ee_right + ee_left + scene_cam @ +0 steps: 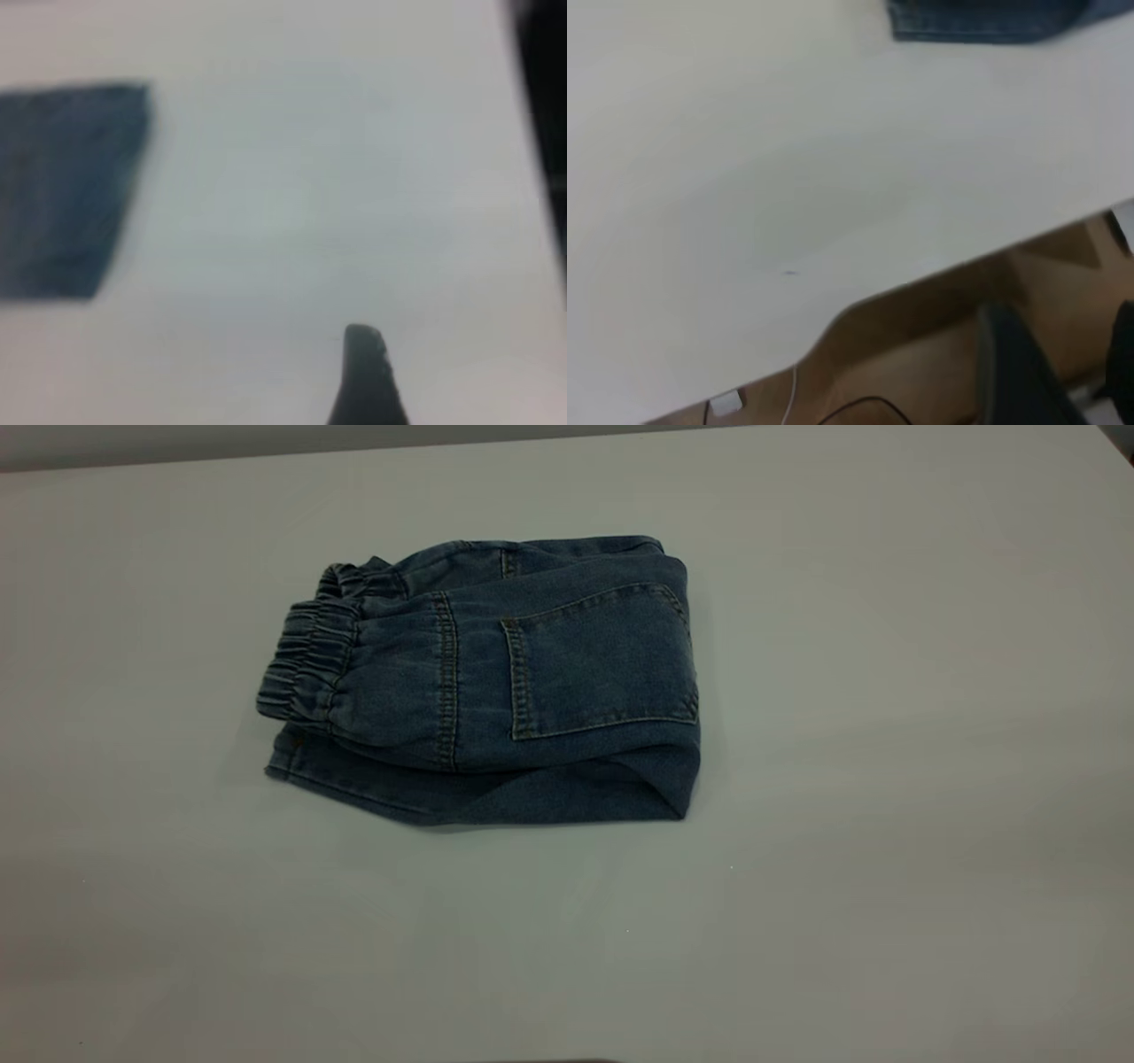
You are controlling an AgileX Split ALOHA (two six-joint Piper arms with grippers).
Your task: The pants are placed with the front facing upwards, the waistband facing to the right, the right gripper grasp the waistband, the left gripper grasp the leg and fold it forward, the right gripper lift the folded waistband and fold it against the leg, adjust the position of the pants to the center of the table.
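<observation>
Pants [496,691] sit folded into a compact bundle on the table [886,824], slightly left of and behind centre in the exterior view, nothing touching them. Waistband [306,669] now faces left, laid over the leg layer, whose hem edge pokes out underneath along the near side; that reads as both folds done, so my guess is only the centring nudge is left, if that. Back pocket [602,660] is on top with tan stitching outlining it, so the outer face of the bundle is the seat side. Fabric is mid-blue denim, soft-looking, rounded at the fold on the right side rather than creased flat. The band is ruched elastic, bunched in tight ridges and thicker than the rest, so the bundle sits higher at that end. Tabletop is plain matte pale grey, no texture. Neither arm shows in the exterior view. Right gripper [365,376]: one dark tapered fingertip is visible in its wrist view, over bare table, well apart from the pants, holding nothing; can't tell if the fingers are apart or together since only one shows. Left gripper's dark fingers show at the lower right of its wrist view; its wrist camera otherwise only shows bare table, the table edge, a corner of the denim far off and some floor with a cable [859,409] beyond. Looks like both arms are pulled back off the cloth to leave the fold undisturbed.
</observation>
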